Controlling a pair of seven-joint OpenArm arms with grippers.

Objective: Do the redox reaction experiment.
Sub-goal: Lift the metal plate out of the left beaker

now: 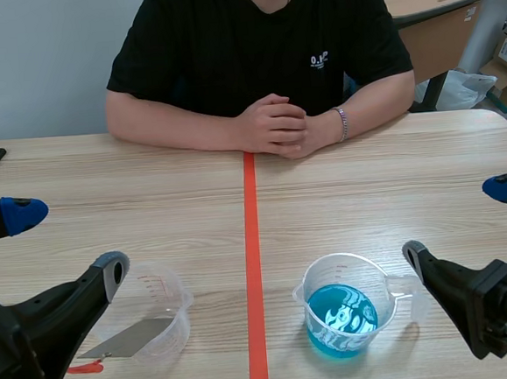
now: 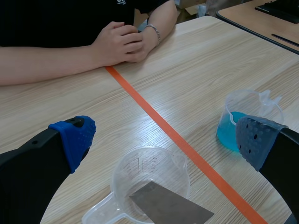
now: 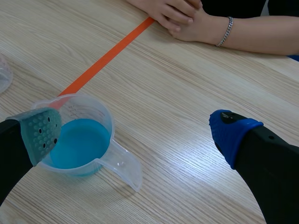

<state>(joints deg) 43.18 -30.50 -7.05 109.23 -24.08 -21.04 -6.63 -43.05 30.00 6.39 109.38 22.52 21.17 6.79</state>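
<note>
Judged the step in hand to be the pick-up of the metal sheet (image 1: 129,340) from the clear cup (image 1: 161,293), ahead of any dip into the blue liquid (image 1: 341,316). Would have done best to close on the sheet's free end, the one jutting over the cup's rim toward the near edge, pads flat on its two broad faces. Would then have lifted along the sheet's own slant, so as not to drag or tip the light cup. Thought a pinch across the thin edges likely to slip.

Found the left gripper (image 1: 65,244) spread wide and holding nothing. Placed the clear cup near the near edge of the tabletop (image 1: 394,187), on the left arm's side of the tape line (image 1: 253,268), with the sheet slanted inside. Saw, in the left wrist view, the cup between and a little ahead of the open fingers, the sheet's free end closer in, under the gap. Could not settle contact between grey pad and cup rim.

Found the right gripper (image 1: 459,222) equally wide and empty. Placed the beaker (image 1: 317,277) of blue liquid across the tape line from the cup, also near the near edge. Saw it, in the right wrist view, just beside the grey-padded finger, handle pointing into the gap. Noted the person's hands (image 1: 275,125) clasped at the far edge, well apart.
</note>
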